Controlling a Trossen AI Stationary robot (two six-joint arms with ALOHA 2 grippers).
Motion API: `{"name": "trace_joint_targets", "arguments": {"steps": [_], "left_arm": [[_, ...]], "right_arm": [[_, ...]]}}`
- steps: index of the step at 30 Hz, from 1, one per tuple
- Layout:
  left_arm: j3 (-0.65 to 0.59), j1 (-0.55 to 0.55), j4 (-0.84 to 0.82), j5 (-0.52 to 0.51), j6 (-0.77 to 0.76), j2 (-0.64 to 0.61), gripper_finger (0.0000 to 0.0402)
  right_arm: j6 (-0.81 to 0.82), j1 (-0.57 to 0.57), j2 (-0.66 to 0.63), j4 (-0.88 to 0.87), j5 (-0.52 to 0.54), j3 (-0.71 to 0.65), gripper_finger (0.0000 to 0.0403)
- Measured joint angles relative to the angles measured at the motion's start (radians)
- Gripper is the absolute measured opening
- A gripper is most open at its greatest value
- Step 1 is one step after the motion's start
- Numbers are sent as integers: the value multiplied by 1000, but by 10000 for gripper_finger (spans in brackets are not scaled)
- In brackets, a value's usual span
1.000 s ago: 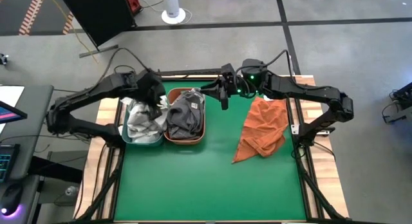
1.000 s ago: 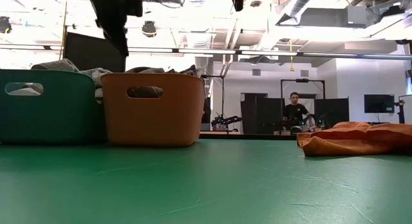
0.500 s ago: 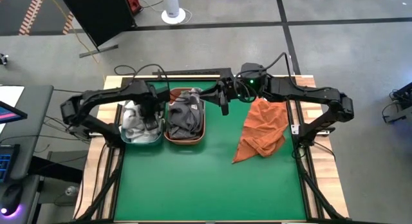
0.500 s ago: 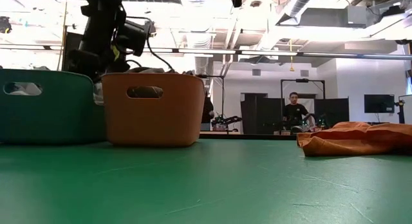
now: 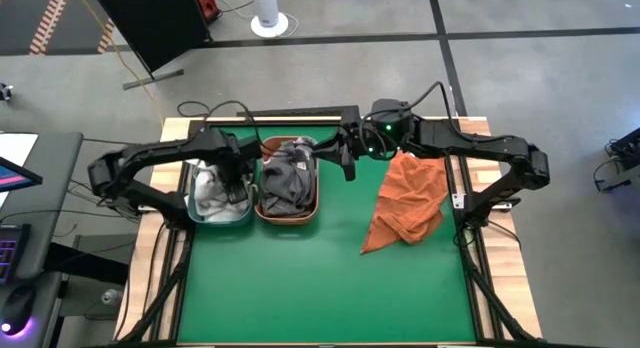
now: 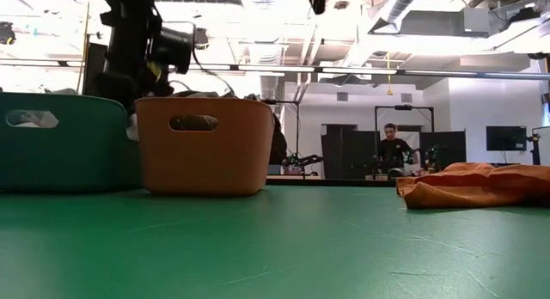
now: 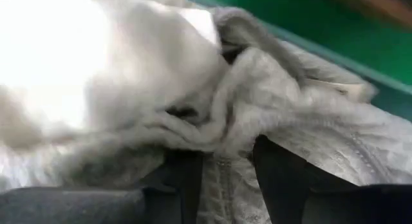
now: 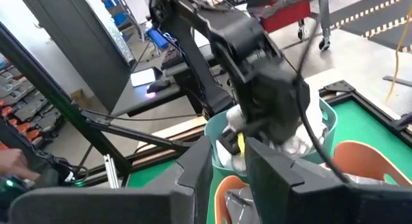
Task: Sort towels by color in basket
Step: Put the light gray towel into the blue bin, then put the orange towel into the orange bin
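Plainly, the left gripper (image 7: 222,179) is down in the green basket (image 5: 216,220) at nine o'clock on the worktop (image 5: 320,288), jaws apart over the pale towels (image 7: 212,114). Cloth could snag a finger and lift back out. The right gripper (image 5: 346,154) hovers beside the orange basket (image 5: 287,214), jaws slightly apart; the rust towel (image 5: 408,200) lies at three o'clock. No writing is legible.

I saw soft crumpled cloth towels (image 7: 212,114), smooth plastic baskets (image 6: 204,144) and a matt green table mat (image 5: 320,278).
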Motion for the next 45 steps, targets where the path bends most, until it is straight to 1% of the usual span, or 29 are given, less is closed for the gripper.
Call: {"name": "trace_joint_targets", "arguments": {"steps": [6, 12, 15, 18, 22, 24, 27, 29, 32, 35, 37, 40, 43, 45], "left_arm": [[73, 6, -67, -13, -39, -81, 136], [157, 5, -139, -14, -104, -133, 170], [215, 5, -194, 16, -145, -144, 189], [283, 5, -205, 40, -159, -156, 199], [391, 5, -151, 43, -157, -166, 201], [443, 5, -79, 42, -167, -171, 201], [505, 5, 30, 42, -186, -173, 201], [539, 5, 74, 43, -195, -171, 201], [576, 5, 104, 43, -195, -171, 201], [589, 5, 100, 42, -195, -171, 201], [589, 5, 98, 43, -191, -173, 201], [589, 5, 99, 43, -188, -175, 201], [589, 5, 99, 43, -188, -175, 201], [589, 1, 99, 46, -197, -175, 201]], "right_arm": [[0, -13, 0, -23, 0, 0, 122], [0, -31, 0, -96, 0, 0, 122], [0, -48, 0, -203, 0, 0, 122], [0, -74, 0, -390, 26, 0, 122], [-39, -123, 9, -707, 99, -4, 130], [-81, -154, 9, -811, 137, -42, 140], [-93, -212, 9, -852, 178, -147, 165], [-78, -259, 12, -900, 185, -207, 184], [-55, -329, 27, -942, 190, -277, 213], [-64, -392, 47, -1044, 193, -310, 235], [-125, -432, 69, -1121, 220, -312, 243], [-239, -464, 118, -1185, 305, -312, 246], [-343, -487, 172, -1200, 397, -312, 246], [-388, -493, 210, -1191, 429, -311, 246]]}}
